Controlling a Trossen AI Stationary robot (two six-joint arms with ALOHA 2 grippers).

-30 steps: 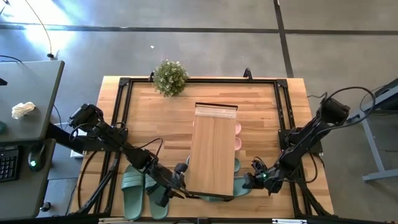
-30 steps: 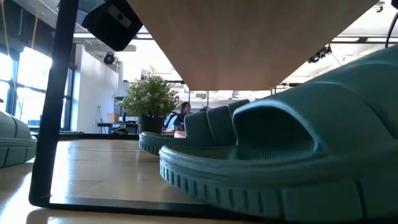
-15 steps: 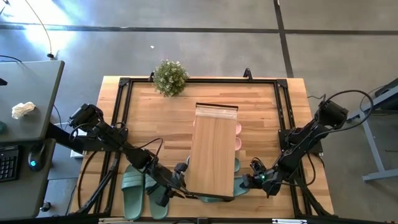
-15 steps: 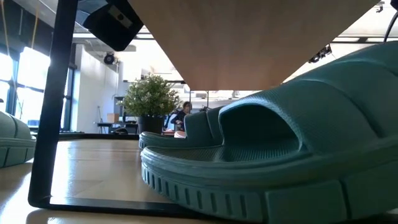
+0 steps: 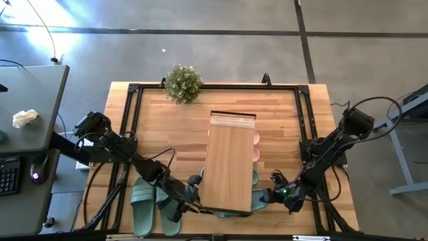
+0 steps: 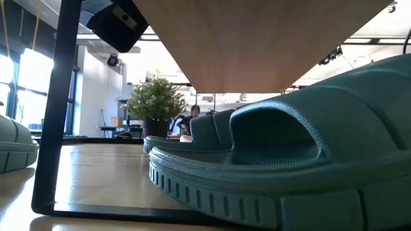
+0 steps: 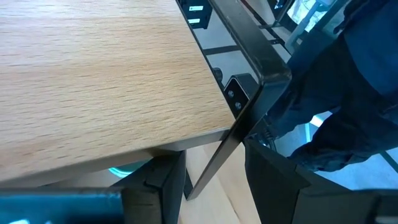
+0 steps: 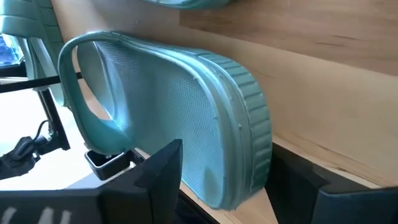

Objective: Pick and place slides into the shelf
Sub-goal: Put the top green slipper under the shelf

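Lower right of the overhead frame: our right gripper [image 5: 273, 196] has opened around a green slide [image 8: 186, 118], releasing it under the shelf [image 5: 229, 164]; our left gripper [image 5: 194, 194] waits open beside it

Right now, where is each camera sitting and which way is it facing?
High: above the table, straight down on the shelf, both arms.
Low: tabletop height, level under the shelf at a green slide; no arm.
Left wrist: past its fingers at the shelf's corner.
Right wrist: past its fingers at the green slide.
Low and right wrist share that slide.
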